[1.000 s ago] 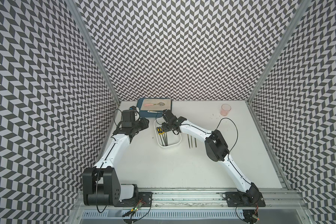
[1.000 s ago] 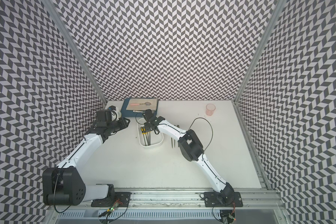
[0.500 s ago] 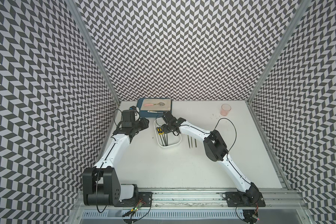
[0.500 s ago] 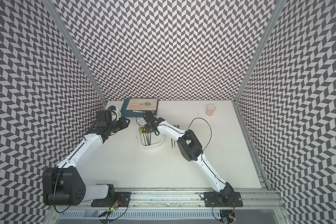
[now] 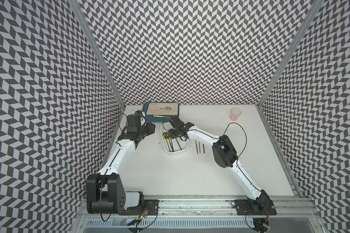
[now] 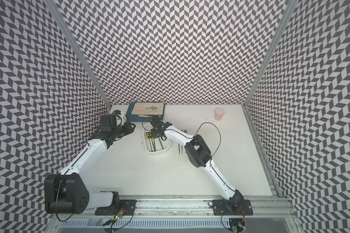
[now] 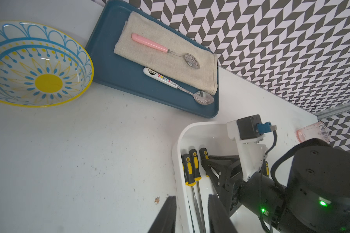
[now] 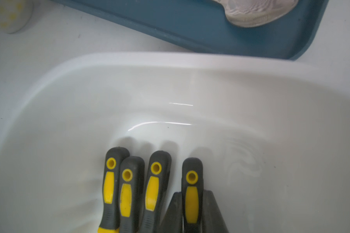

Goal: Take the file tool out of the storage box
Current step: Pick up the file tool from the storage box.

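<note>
Shafts are cut off in the right wrist view. One file (image 8: 192, 177), set slightly apart from three others (image 8: 127, 181) inside the white storage box (image 8: 170, 66), is clamped at its handle by the right gripper (image 8: 191, 194). The left gripper (image 7: 191, 199) is held slightly parted and empty near the box. The white table (image 5: 170, 181) is enclosed by chevron-patterned walls (image 5: 180, 50). Lettering on a spoon handle (image 7: 162, 77) cannot be read.

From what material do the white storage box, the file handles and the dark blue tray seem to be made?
Storage box: probably plastic, glossy; thin bright highlights cross its smooth floor. File handles: likely dull dark rubber or plastic with yellow inserts; no shine. Dark blue tray: apparently plastic, matte, with an even moulded rim.
</note>
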You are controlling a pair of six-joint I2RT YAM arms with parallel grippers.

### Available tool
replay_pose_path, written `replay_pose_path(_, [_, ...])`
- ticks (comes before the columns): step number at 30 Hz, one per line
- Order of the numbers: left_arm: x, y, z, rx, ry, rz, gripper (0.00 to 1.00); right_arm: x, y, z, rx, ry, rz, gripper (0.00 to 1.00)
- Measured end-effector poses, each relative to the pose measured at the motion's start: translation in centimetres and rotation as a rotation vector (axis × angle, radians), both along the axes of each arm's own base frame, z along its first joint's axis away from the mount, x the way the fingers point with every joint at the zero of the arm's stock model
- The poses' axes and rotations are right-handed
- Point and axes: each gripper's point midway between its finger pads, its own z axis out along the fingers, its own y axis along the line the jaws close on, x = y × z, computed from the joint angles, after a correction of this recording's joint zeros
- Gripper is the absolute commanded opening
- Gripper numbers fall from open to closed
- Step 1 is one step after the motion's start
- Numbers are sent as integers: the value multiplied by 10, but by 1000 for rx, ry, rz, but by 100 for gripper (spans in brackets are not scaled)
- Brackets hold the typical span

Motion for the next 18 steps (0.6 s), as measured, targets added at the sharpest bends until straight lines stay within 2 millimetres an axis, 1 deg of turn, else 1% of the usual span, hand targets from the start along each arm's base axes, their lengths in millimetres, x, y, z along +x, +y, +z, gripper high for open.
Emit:
replay_pose_path(3, [0,-1,0,0,0,-3,32,-1,-1,8,9,-1,-6,6])
replay_pose_path(6, [0,-2,0,0,1,-5,32,0,-1,32,37,-26,-13,6])
replay_pose_path(9, [0,-2,0,0,1,-5,32,0,-1,70,80,-73,-18,6])
replay_pose_path(14, [-1,-2,0,1,1,-5,32,-2,-9,148,171,-182,-31,6])
replay_pose_path(17, [-1,-3,-1,1,2,-6,32,-4,-19,186,205,-244,-52,6])
replay_pose_path(18, [-1,-3,-1,1,2,-7,32,-4,-24,193,207,-257,-62,6])
